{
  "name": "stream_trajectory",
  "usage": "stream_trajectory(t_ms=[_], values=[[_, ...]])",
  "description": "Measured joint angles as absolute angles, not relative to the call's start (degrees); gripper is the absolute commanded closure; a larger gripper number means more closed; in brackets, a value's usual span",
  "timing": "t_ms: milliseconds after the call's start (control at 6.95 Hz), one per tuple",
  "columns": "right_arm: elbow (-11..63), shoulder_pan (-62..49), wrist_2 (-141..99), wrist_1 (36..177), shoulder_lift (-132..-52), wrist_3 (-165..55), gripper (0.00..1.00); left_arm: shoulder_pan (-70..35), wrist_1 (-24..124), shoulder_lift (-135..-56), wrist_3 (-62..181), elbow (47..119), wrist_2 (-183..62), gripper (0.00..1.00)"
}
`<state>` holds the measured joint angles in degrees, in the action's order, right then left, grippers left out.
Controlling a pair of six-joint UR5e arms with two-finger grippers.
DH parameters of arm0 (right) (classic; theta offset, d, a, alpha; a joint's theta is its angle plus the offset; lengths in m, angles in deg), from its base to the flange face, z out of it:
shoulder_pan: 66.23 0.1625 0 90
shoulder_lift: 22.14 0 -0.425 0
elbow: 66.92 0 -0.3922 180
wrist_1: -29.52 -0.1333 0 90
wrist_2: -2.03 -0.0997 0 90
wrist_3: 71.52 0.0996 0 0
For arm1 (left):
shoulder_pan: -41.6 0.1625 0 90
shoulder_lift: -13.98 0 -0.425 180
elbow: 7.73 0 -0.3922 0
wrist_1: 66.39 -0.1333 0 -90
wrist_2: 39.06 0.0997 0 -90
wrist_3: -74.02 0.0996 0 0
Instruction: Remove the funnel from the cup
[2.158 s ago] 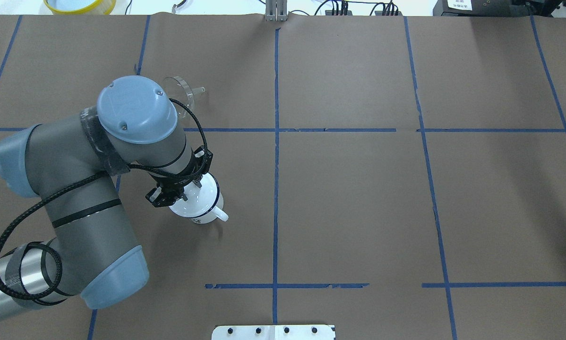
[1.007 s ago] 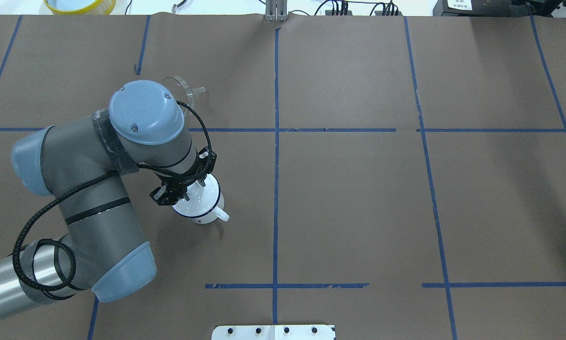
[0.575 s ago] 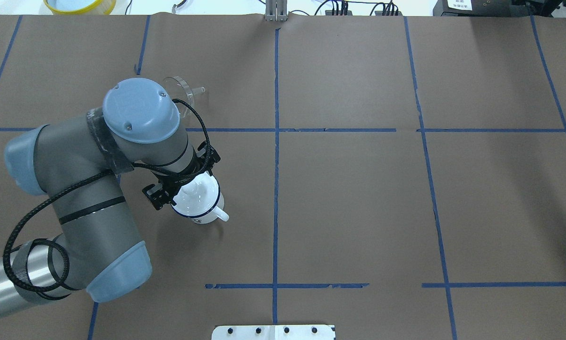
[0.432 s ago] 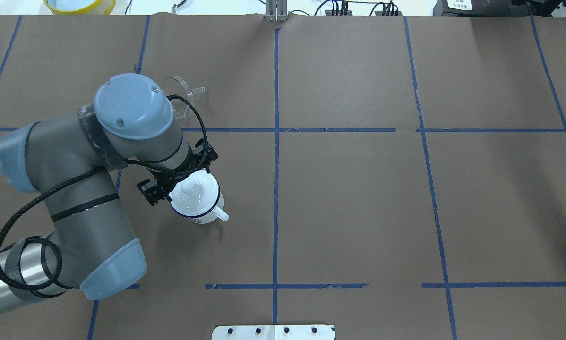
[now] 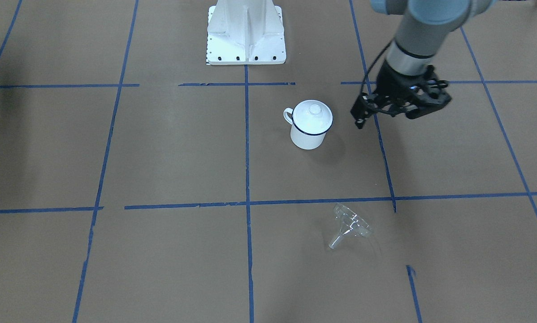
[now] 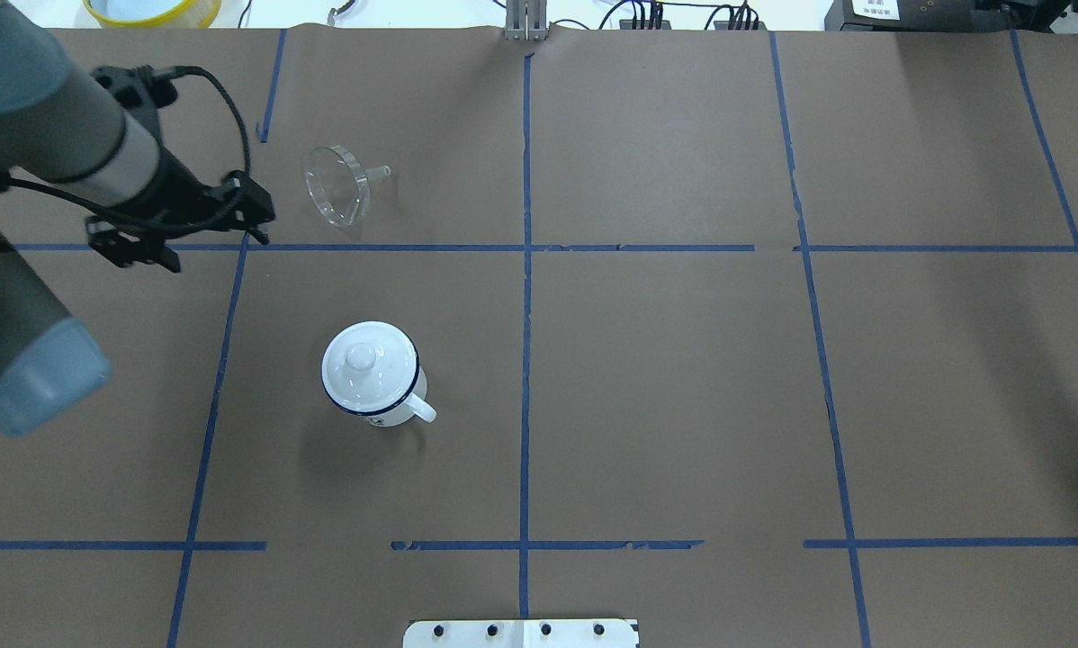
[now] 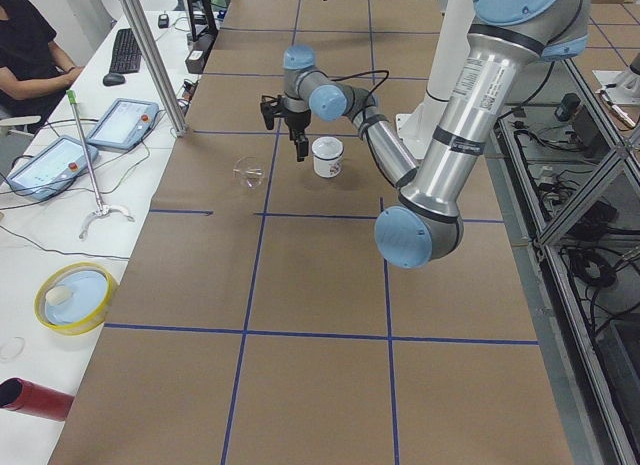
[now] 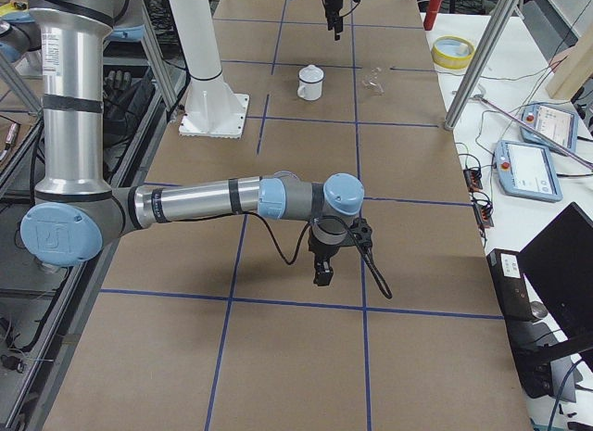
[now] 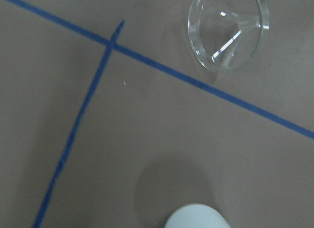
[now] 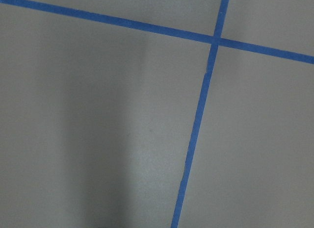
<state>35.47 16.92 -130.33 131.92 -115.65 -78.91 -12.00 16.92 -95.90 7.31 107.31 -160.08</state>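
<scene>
The clear funnel (image 6: 336,184) lies on its side on the brown table, apart from the cup; it also shows in the front view (image 5: 349,224) and the left wrist view (image 9: 228,32). The white cup (image 6: 372,382) with a blue rim stands upright with a white knobbed lid (image 6: 362,357) on top, also in the front view (image 5: 311,123). My left gripper (image 6: 188,236) (image 5: 398,112) hangs open and empty above the table, left of the funnel and well clear of the cup. My right gripper (image 8: 321,273) shows only in the right side view; it is open and empty.
The robot's white base (image 5: 246,31) stands at the near edge. A yellow bowl (image 6: 152,9) sits past the far left corner. Blue tape lines cross the brown table cover (image 6: 665,387). A person and tablets are at the side desk (image 7: 60,155).
My left gripper has let go of the white lid, which now sits on the cup, and has risen and swung away to the far left. The funnel has not moved.
</scene>
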Motion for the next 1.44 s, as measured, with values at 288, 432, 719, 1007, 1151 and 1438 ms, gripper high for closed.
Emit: stream_trajectory(t_ms=[288,432,719,1007,1151,1438], values=[[35.47,16.92,-130.33,131.92,-115.65,-78.91,0.0,-25.26,19.56,-86.82,30.65,106.54,-164.23,0.0],[35.47,16.92,-130.33,131.92,-115.65,-78.92,0.0,-32.67,19.79,-82.76,45.06,104.68,-165.75,0.0],[35.47,16.92,-130.33,131.92,-115.65,-78.96,0.0,-46.7,19.65,-78.76,71.52,96.11,-167.37,0.0],[35.47,16.92,-130.33,131.92,-115.65,-78.91,0.0,-55.8,17.96,-78.63,84.75,87.04,-169.71,0.0],[35.47,16.92,-130.33,131.92,-115.65,-78.91,0.0,-57.04,14.78,-79.28,86.37,85.64,-171.05,0.0],[35.47,16.92,-130.33,131.92,-115.65,-78.96,0.0,-55.77,11.28,-80.23,82.42,85.79,-175.28,0.0]])
